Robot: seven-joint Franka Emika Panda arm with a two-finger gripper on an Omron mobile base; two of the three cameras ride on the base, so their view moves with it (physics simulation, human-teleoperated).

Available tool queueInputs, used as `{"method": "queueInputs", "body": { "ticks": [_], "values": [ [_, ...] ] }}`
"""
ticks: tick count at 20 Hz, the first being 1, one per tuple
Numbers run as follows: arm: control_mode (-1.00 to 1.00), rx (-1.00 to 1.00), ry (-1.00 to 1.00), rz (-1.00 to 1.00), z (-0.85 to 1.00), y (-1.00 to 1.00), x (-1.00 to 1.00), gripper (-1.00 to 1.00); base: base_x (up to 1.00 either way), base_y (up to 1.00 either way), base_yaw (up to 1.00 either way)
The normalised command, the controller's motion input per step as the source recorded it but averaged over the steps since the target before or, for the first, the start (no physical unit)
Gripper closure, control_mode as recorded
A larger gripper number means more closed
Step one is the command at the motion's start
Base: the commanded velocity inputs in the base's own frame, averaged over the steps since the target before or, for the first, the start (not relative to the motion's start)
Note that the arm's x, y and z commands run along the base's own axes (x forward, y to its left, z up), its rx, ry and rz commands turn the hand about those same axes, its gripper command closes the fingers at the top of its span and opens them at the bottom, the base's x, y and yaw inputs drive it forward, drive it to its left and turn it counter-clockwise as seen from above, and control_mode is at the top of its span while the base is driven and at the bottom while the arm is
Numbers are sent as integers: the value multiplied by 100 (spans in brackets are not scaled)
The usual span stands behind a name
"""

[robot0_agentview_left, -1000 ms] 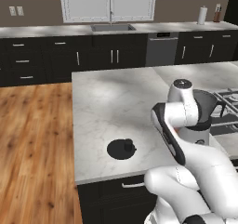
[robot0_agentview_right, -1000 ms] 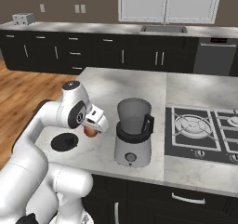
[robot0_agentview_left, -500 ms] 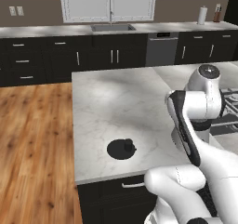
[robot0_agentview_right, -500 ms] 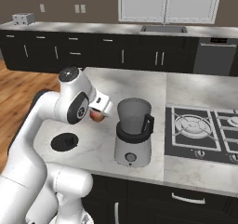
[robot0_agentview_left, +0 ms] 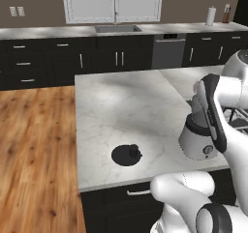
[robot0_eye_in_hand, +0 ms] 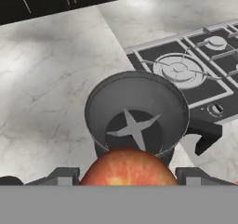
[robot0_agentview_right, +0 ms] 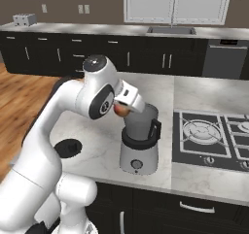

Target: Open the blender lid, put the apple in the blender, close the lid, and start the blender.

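The hand (robot0_agentview_right: 124,107) has carried the apple (robot0_eye_in_hand: 128,167), gripped, from beside the blender (robot0_agentview_right: 139,141) to just short of its open jar; moving over the opening is next.

We count one blender (robot0_agentview_right: 139,145), one blender lid (robot0_agentview_left: 127,155) lying on the bench (robot0_agentview_left: 121,111), one apple (robot0_eye_in_hand: 128,168), one sink (robot0_agentview_right: 171,30), one dishwasher (robot0_agentview_left: 168,51), and one cooktop (robot0_agentview_right: 212,138).
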Motion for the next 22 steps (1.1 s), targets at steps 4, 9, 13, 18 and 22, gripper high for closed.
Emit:
{"method": "queueInputs", "body": {
  "ticks": [4, 9, 13, 18, 22],
  "values": [
    [-100, 0, 14, 0, -31, -32, 42, 100, 0, 0, 0],
    [-100, 0, 16, 0, -64, -2, 57, 100, 0, 0, 0],
    [-100, 0, 14, 0, -58, -5, 29, 100, 0, 0, 0],
    [-100, 0, 6, 0, -50, -2, 0, 100, 0, 0, 0],
    [-100, 0, 0, 1, -33, -6, 1, 100, 0, 0, 0]
  ]
}}
